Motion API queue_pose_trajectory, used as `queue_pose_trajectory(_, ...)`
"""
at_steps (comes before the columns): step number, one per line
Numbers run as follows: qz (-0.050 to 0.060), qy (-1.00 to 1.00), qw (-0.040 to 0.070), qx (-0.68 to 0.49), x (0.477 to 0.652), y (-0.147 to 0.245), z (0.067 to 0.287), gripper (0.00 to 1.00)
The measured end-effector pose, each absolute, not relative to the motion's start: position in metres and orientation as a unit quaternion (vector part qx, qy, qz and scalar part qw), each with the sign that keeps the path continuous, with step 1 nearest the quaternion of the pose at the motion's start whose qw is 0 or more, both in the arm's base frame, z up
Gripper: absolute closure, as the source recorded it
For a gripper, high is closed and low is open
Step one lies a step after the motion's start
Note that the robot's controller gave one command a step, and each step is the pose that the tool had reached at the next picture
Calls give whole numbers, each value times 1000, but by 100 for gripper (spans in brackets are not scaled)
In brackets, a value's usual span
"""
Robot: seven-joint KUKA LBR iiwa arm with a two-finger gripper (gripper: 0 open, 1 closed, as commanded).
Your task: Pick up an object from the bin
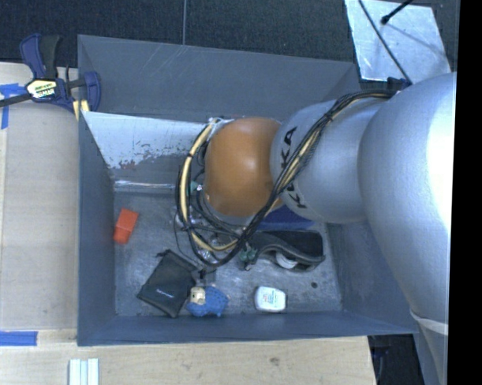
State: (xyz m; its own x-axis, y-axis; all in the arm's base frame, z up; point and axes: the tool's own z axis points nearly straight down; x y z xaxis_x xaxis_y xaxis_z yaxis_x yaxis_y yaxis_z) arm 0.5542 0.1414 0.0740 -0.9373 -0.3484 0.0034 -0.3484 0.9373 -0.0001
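Grey sheet metal forms the bin (94, 222), its sloped walls running down to a scuffed floor in the middle of the frame. From the right the silver arm (361, 152) comes in, big and close, and its orange wrist cover (238, 168) sits over the centre of the bin with black and yellow cables (189, 202) looped round it. Below that cover the gripper (206, 250) hangs low over the floor, mostly hidden by the cables; whether it is open or closed I cannot tell.

Nearest to it, just down and left, lies a flat black pouch (167, 285), tilted on the floor. Beside the pouch's lower right corner is a small blue lump (210, 303). Further right sits a white rounded piece (270, 298), and above that a dark curved object (294, 246), partly under the arm. An orange block (125, 225) lies well apart at centre left.
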Motion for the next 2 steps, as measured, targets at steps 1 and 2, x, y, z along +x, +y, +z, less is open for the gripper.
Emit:
queue_pose_trajectory(1, -2, -991, -7, 132, 489, 184, 73, 0)
queue_pose_trajectory(2, -1, -991, -3, 130, 487, 181, 71, 100)
